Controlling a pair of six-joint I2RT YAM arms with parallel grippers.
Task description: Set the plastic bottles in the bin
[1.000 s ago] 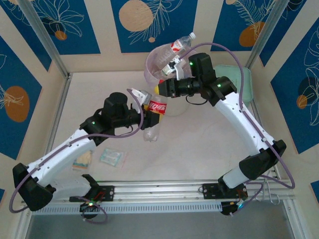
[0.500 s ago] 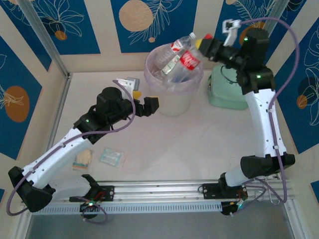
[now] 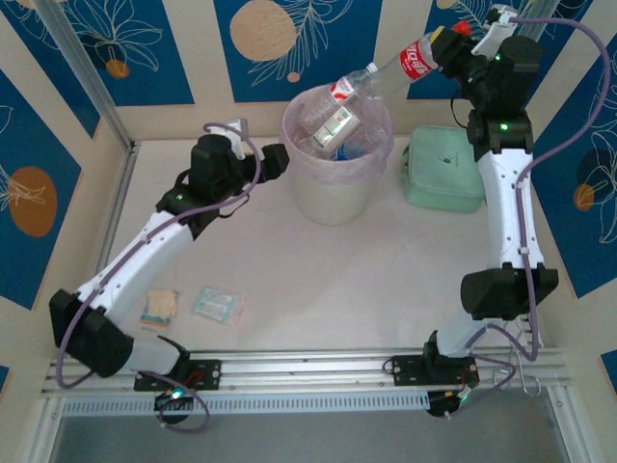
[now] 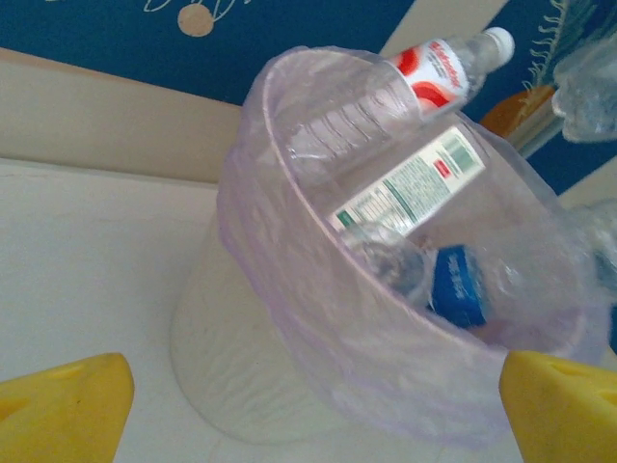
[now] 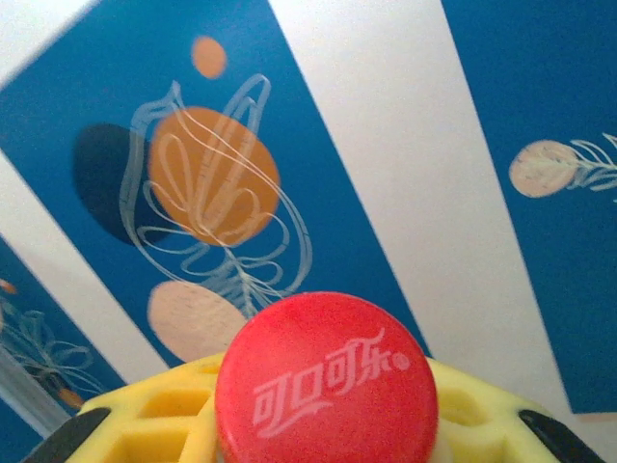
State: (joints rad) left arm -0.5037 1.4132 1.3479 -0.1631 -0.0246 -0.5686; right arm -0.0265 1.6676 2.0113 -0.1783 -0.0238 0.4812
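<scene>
The bin [image 3: 335,198], a cream bucket with a pale pink liner, stands at the back centre. It holds several plastic bottles, and a white-capped one [image 3: 349,85] pokes over the rim. My right gripper [image 3: 446,43] is high at the back right, shut on the neck of a red-labelled bottle [image 3: 413,61] whose body points down-left toward the bin. Its red cap [image 5: 326,381] sits between the yellow fingers [image 5: 135,415]. My left gripper [image 3: 275,160] is open and empty beside the bin's left rim. The left wrist view shows the liner rim [image 4: 289,289], the white-capped bottle [image 4: 439,69] and a blue-labelled bottle [image 4: 458,285].
A mint-green square case [image 3: 443,169] lies right of the bin, under the right arm. Two flat packets [image 3: 217,304] [image 3: 159,307] lie near the front left. Patterned walls and metal posts close in the back and sides.
My left gripper let go of the red-labelled bottle, opened and moved back beside the bin. My right gripper took the bottle, swung it over the bin, then lifted it up to the back right.
</scene>
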